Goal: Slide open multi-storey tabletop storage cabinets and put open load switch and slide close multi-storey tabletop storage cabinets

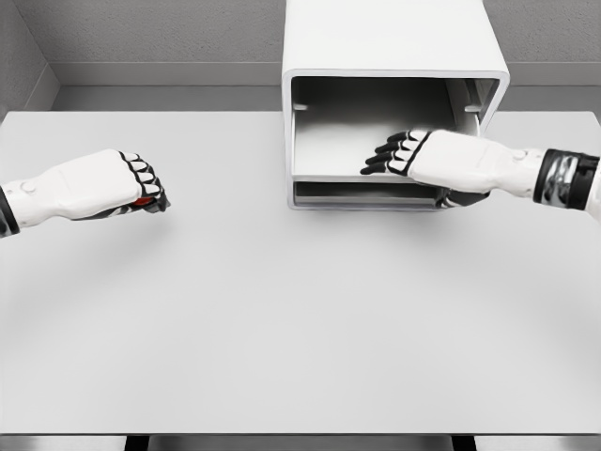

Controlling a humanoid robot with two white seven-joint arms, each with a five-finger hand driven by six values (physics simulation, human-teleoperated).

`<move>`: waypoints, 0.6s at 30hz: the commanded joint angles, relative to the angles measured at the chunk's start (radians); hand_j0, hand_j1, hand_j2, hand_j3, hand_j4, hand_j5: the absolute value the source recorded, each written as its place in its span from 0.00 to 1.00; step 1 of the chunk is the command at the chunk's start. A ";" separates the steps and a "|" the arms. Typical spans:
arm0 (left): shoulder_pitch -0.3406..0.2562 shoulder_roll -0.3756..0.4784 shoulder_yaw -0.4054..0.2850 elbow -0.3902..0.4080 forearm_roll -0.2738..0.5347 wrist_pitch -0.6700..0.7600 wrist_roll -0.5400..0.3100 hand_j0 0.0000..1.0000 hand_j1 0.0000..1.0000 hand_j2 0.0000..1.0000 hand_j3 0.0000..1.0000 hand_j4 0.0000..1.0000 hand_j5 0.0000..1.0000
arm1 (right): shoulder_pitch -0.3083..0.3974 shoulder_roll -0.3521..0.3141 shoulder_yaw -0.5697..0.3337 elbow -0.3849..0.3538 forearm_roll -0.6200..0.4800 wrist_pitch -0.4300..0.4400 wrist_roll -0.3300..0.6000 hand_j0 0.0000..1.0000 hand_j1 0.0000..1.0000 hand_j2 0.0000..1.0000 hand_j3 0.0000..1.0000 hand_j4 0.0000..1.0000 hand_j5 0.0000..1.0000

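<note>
Head cam, single view: high, tilted down over table, facing cabinet at far edge; arms' reach range.

White cabinet stands open at the table's far edge, drawer out.

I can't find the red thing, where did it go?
In the head view, the red thing peeks out from inside the left hand, which is curled around it above the table on the left side, well away from the white cabinet.
</note>
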 commanded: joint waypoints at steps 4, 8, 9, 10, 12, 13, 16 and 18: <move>0.000 0.002 0.001 -0.007 0.006 0.001 0.002 0.49 0.49 0.49 0.49 0.49 0.49 | 0.006 -0.006 0.002 -0.003 0.013 0.003 -0.001 1.00 1.00 1.00 1.00 1.00 1.00; 0.000 0.008 0.002 -0.008 0.008 0.001 0.000 0.49 0.49 0.49 0.49 0.49 0.49 | 0.009 -0.029 0.000 -0.025 0.007 0.003 -0.001 1.00 1.00 1.00 1.00 1.00 1.00; 0.000 0.010 0.002 -0.008 0.008 0.001 0.000 0.49 0.49 0.49 0.49 0.49 0.49 | 0.009 -0.031 -0.001 -0.026 0.004 0.003 -0.001 1.00 1.00 1.00 1.00 1.00 1.00; 0.000 0.010 0.002 -0.010 0.008 0.001 0.002 0.49 0.49 0.49 0.49 0.49 0.49 | 0.009 -0.037 -0.001 -0.028 0.003 0.003 -0.001 1.00 1.00 1.00 1.00 1.00 1.00; 0.000 0.010 0.002 -0.010 0.008 0.001 0.002 0.49 0.49 0.49 0.49 0.49 0.49 | 0.011 -0.060 -0.006 -0.069 0.001 0.003 -0.001 1.00 1.00 1.00 1.00 1.00 1.00; 0.000 0.010 0.002 -0.013 0.008 0.001 0.002 0.49 0.49 0.49 0.49 0.49 0.49 | 0.014 -0.068 -0.007 -0.078 0.001 0.003 -0.001 1.00 1.00 1.00 1.00 1.00 1.00; 0.000 0.011 0.010 -0.025 0.008 0.001 0.002 0.49 0.49 0.49 0.49 0.49 0.49 | 0.029 -0.089 -0.009 -0.115 0.000 0.003 -0.001 1.00 1.00 1.00 1.00 1.00 1.00; 0.000 0.016 0.015 -0.031 0.008 0.001 0.002 0.49 0.49 0.49 0.49 0.49 0.49 | 0.037 -0.098 -0.011 -0.134 0.000 0.003 -0.001 1.00 1.00 1.00 1.00 1.00 1.00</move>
